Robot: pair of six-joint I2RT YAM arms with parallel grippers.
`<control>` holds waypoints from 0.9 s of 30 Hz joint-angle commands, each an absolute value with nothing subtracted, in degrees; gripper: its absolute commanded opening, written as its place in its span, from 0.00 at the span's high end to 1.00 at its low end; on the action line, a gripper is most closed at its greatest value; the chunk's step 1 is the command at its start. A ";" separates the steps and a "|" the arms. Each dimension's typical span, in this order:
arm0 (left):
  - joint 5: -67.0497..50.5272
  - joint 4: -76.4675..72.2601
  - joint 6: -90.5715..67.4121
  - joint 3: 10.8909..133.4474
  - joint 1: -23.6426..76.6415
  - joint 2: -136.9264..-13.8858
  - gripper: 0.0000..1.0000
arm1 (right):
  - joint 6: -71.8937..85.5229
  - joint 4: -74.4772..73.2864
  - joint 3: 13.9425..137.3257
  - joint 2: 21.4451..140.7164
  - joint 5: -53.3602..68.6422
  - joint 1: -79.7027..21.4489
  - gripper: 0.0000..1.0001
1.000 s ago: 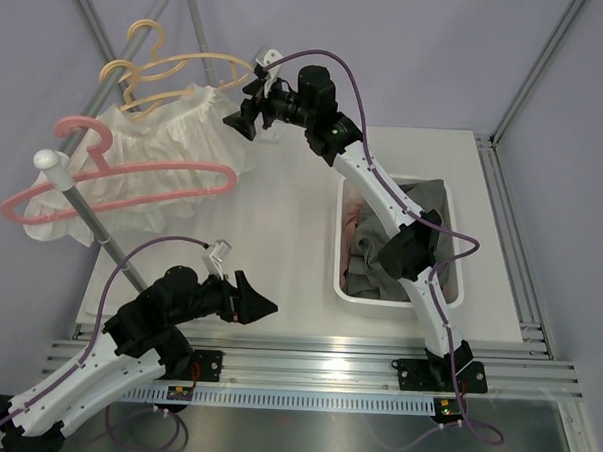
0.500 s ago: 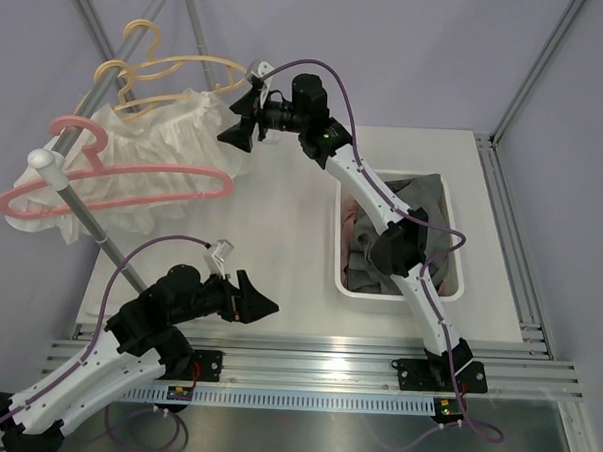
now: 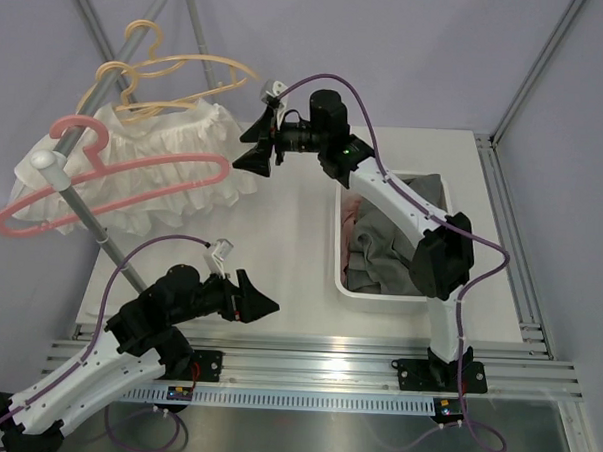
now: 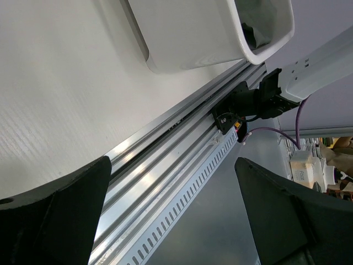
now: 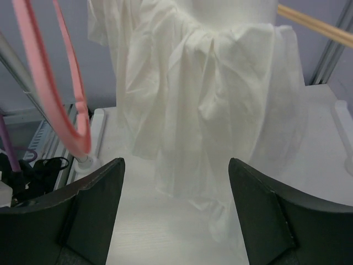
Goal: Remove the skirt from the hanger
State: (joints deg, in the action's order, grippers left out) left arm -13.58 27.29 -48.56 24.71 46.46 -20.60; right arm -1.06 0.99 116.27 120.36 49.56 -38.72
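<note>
1. Hanging under a tan hanger (image 3: pixel 178 75) on the slanted pole (image 3: pixel 87 217), the white skirt (image 3: pixel 159 170) spreads wide, and a pink hanger (image 3: pixel 123 183) crosses in front of its ruffles.
2. The right claw (image 3: pixel 257 146) sits just right of the skirt's edge. It is spread open, empty, aimed at the cloth and not touching it.
3. Only the right wrist view shows the skirt's deep folds falling to a hem close above the worktop (image 3: pixel 281 235). Its dark fingers (image 5: pixel 94 215) frame the cloth with a bare gap between them. The pink hanger's bar is left of the skirt and the tan bar is at its upper right.
4. The left claw (image 3: pixel 263 304) lies well below the skirt, near the worktop's near edge. It is open and holds nothing.
5. The left wrist view does not show the skirt. It shows fingers set wide apart over the aluminium rail (image 4: pixel 165 182), and a corner of the white bin (image 4: pixel 209 33).
6. The bin stands well to the right of the skirt. Only the top view shows grey and pink clothes (image 3: pixel 380 254) inside it.
7. Bare worktop lies open between the skirt and the bin.
8. The skirt's left side reaches past the worktop's left edge, where the pole passes in front of it.
</note>
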 commanded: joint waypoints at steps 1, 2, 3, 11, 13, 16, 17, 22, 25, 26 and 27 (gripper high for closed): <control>-14.68 24.87 -48.96 24.26 46.67 -19.86 0.01 | -2.81 7.38 112.52 112.25 45.28 -39.29 0.16; -14.76 24.96 -48.87 24.34 46.58 -19.86 0.01 | -3.42 6.77 112.07 110.67 43.87 -39.37 0.14; -14.77 24.96 -48.87 24.35 46.58 -19.95 0.01 | -5.17 5.98 112.23 110.22 40.81 -39.37 0.13; -14.68 24.96 -49.22 24.26 46.58 -19.95 0.01 | -11.60 -4.48 123.39 115.04 30.69 -39.11 0.02; -14.59 25.05 -49.31 24.08 46.58 -19.78 0.01 | -12.04 -4.83 127.25 116.62 30.67 -38.85 0.01; -14.76 25.22 -49.31 24.17 46.67 -19.95 0.01 | -12.65 -8.86 136.82 124.42 33.56 -38.58 0.01; -14.68 25.31 -49.31 24.26 46.67 -20.04 0.01 | -12.66 -10.27 139.11 126.02 35.84 -38.58 0.01; -14.15 27.07 -48.78 25.57 46.67 -20.04 0.01 | -8.09 -11.08 151.35 135.95 41.83 -38.58 0.01; -13.80 27.86 -48.52 25.75 46.58 -19.86 0.01 | -5.89 -7.30 147.23 134.66 44.12 -39.29 0.03; -13.80 27.95 -48.60 25.66 46.67 -19.86 0.01 | -6.06 -5.21 145.48 133.87 44.03 -40.16 0.04; -13.97 27.86 -48.60 25.58 46.67 -19.95 0.01 | -6.41 -4.40 142.07 132.90 43.77 -40.51 0.04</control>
State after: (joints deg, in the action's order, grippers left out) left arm -13.54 28.14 -48.69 24.71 46.46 -20.56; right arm -7.66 -8.71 145.47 135.39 40.69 -38.96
